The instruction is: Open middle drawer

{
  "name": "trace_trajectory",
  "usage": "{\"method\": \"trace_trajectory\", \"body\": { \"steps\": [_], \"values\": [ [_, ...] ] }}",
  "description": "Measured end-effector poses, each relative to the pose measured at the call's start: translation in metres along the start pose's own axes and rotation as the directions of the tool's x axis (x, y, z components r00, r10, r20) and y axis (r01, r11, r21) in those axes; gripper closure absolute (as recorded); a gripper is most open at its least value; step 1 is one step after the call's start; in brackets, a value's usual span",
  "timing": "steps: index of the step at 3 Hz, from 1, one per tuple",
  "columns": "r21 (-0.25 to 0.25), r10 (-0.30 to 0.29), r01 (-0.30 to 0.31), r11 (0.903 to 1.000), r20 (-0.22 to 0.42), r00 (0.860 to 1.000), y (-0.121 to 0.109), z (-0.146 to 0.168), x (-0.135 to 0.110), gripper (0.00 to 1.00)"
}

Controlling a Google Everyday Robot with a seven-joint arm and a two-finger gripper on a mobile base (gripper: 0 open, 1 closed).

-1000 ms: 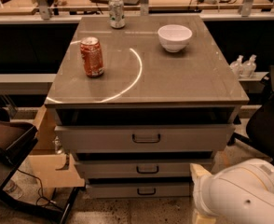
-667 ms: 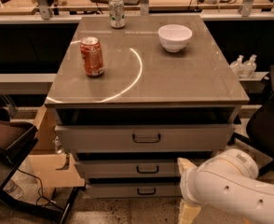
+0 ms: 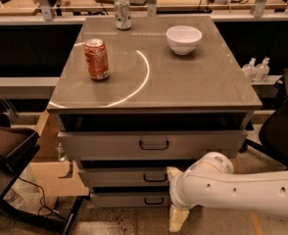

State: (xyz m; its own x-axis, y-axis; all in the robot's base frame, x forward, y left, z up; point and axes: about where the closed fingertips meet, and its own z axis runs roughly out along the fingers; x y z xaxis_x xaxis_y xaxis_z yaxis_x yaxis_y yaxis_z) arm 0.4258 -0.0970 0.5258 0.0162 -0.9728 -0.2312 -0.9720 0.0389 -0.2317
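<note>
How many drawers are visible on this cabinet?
3, stacked: top drawer, middle drawer, bottom drawer. The gripper hangs right of the middle drawer's handle, hiding part of both lower fronts.

Dim warm light, arc-shaped glare on tabletop (image 3: 198, 80); tool (image 3: 176, 196) lit pale before middle drawer (image 3: 119, 176).

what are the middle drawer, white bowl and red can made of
Middle drawer: likely painted sheet metal, matte grey-beige, flat thin front, dark loop handle. White bowl: glossy, ceramic or plastic. Red can: probably aluminium, shiny rim. The tool, open, hangs just right of that drawer's handle.
</note>
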Motion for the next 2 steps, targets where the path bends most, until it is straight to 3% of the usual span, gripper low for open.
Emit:
{"method": "trace_trajectory", "body": {
  "steps": [2],
  "values": [
    [-0.017,-0.029,0.029,0.9995,-0.005,1.0,-0.0033,0.0081,-0.009,0.0]
  ]
}}
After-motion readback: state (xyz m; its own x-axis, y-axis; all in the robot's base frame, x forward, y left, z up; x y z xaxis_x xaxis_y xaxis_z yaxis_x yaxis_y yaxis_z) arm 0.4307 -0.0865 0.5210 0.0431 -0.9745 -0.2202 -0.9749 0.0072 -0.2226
